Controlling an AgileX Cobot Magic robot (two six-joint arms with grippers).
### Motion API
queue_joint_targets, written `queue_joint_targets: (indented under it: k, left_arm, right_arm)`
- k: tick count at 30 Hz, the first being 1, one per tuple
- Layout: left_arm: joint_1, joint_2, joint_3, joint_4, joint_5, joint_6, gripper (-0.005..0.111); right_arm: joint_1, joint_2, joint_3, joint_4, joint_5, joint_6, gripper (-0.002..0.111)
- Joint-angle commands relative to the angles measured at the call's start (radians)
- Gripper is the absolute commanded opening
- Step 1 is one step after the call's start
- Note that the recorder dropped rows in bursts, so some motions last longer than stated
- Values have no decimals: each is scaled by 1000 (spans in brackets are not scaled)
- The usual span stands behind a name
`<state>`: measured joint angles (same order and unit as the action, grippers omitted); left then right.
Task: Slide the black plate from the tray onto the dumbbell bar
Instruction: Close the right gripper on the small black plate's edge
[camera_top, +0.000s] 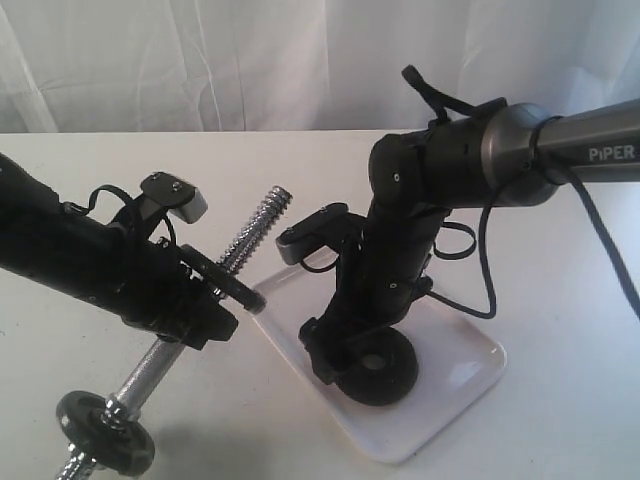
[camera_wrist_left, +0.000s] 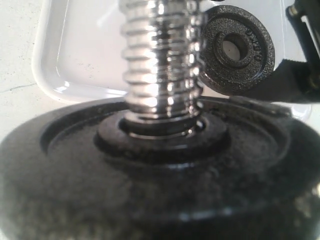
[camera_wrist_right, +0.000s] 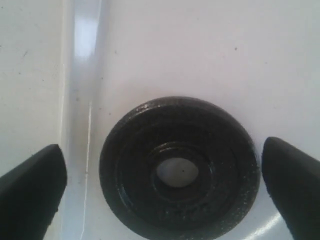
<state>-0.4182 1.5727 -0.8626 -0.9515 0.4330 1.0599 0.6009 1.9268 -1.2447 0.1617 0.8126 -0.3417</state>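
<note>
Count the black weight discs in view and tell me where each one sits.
3. The black plate lies on the tray; a second disc sits partway up the dumbbell bar; a third disc is near its lower end, held up off the table. More may be hidden behind it.

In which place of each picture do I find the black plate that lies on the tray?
Exterior view: the black plate lies low, just right of the middle.
Left wrist view: the black plate is at the upper right, beside the dumbbell bar.
Right wrist view: the black plate is low in the middle.
Shared landmark: the white tray under it.
</note>
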Motion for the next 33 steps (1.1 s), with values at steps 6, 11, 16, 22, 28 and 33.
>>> queue_joint_targets:
  k: [6, 11, 16, 22, 28, 33]
  left_arm:
    - [-3, -49, -24, -100, 20, 5, 0]
    - [-3, -49, -24, -100, 20, 5, 0]
    - [-3, -49, -24, -100, 20, 5, 0]
    - [-3, -49, -24, -100, 20, 5, 0]
    - [-3, -49, -24, -100, 20, 5, 0]
    - [-3, -49, -24, -100, 20, 5, 0]
  right_arm:
    - [10, 1, -4, -151, -3, 92, 101]
    - [16, 1, -4, -151, 2, 117, 101]
    - [20, 1, -4, -130, 20, 117, 101]
    - [20, 1, -4, -102, 55, 118, 101]
    - [20, 1, -4, -68, 55, 118, 101]
    - [20, 13, -4, -75, 53, 118, 101]
